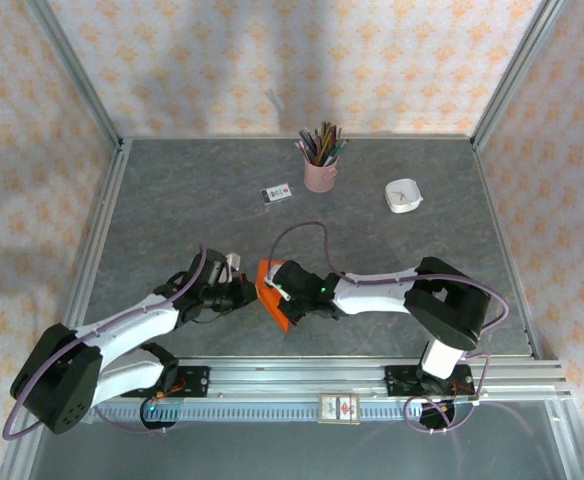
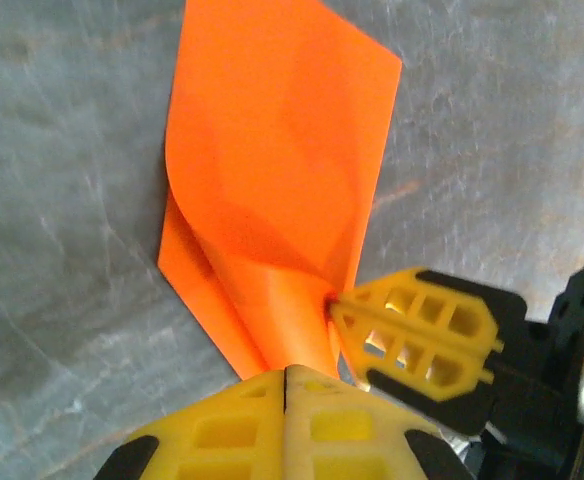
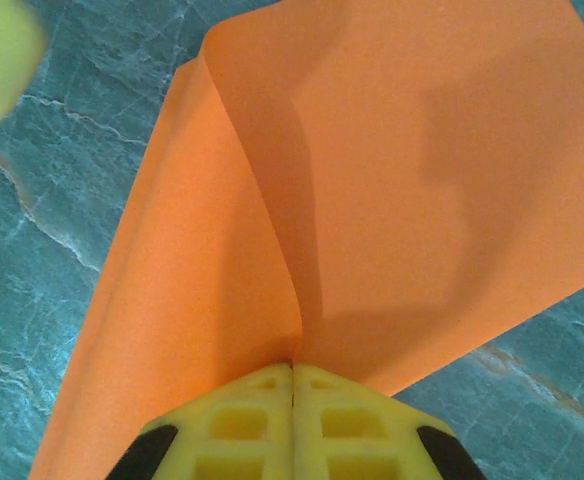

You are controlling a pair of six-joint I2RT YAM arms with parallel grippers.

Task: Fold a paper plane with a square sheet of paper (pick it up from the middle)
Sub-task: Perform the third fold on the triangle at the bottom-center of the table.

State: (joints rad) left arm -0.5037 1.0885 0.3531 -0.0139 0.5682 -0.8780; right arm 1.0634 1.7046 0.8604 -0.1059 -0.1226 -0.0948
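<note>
The square sheet of paper (image 1: 271, 295), bright orange, lies between my two grippers near the table's front middle, bent over itself in loose curved layers rather than a slim dart. My left gripper (image 1: 249, 293) is shut beside it, the fingertips just clear of the paper (image 2: 287, 370). My right gripper (image 1: 284, 297) is shut on the fold from the other side (image 3: 292, 365), with the sheet (image 3: 392, 190) spreading away from it. In the left wrist view the right gripper's yellow fingers (image 2: 422, 335) pinch the paper's edge just beside mine.
A pink pencil cup (image 1: 320, 165) stands at the back, with a small white card (image 1: 276, 193) to its left and a white dish (image 1: 404, 196) to its right. A metal rail (image 1: 372, 372) runs along the near edge. Frame posts bound the grey table.
</note>
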